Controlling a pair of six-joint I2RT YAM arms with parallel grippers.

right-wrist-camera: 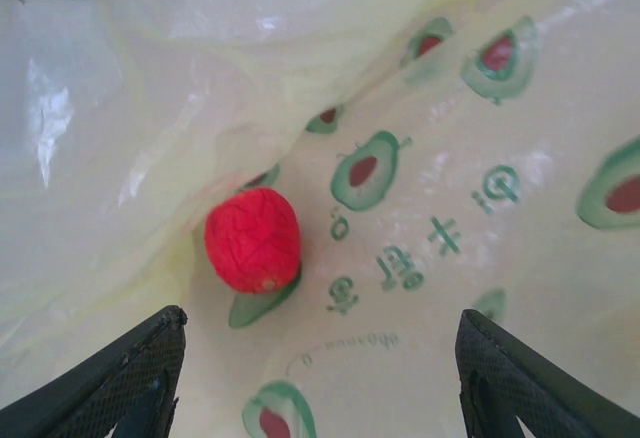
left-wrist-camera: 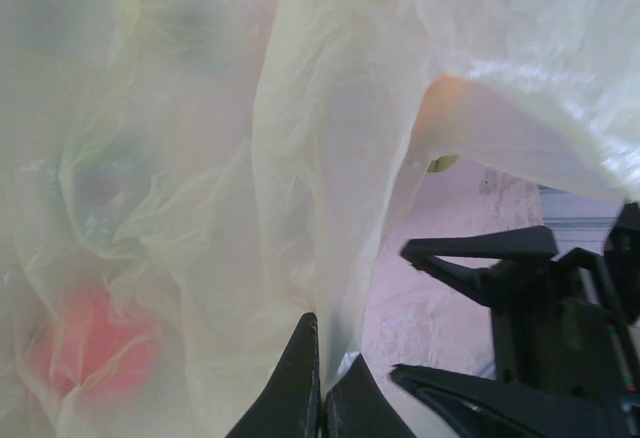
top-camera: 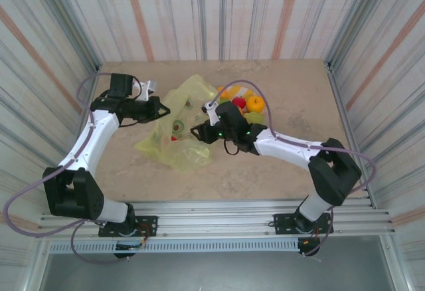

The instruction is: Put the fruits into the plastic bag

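The yellow-green plastic bag (top-camera: 178,128) lies crumpled at mid-table, printed with avocados (right-wrist-camera: 365,170). My left gripper (top-camera: 165,111) is shut on a fold of its film (left-wrist-camera: 330,343) and holds that edge up. Inside the bag's mouth my right gripper (top-camera: 195,131) hangs open, nothing between its fingers (right-wrist-camera: 320,358). A red fruit (right-wrist-camera: 253,239) rests loose on the bag's inner film just ahead of the left finger; it shows as a pink blur through the film (left-wrist-camera: 95,343). More fruits sit grouped behind the right arm: an orange one (top-camera: 254,103), a red one (top-camera: 239,102) and a green one (top-camera: 254,116).
The right gripper's open fingers (left-wrist-camera: 400,310) stand close to the right of my left gripper. Striped walls enclose the beige table (top-camera: 279,165) on three sides. A metal rail (top-camera: 212,211) runs along the near edge by the arm bases.
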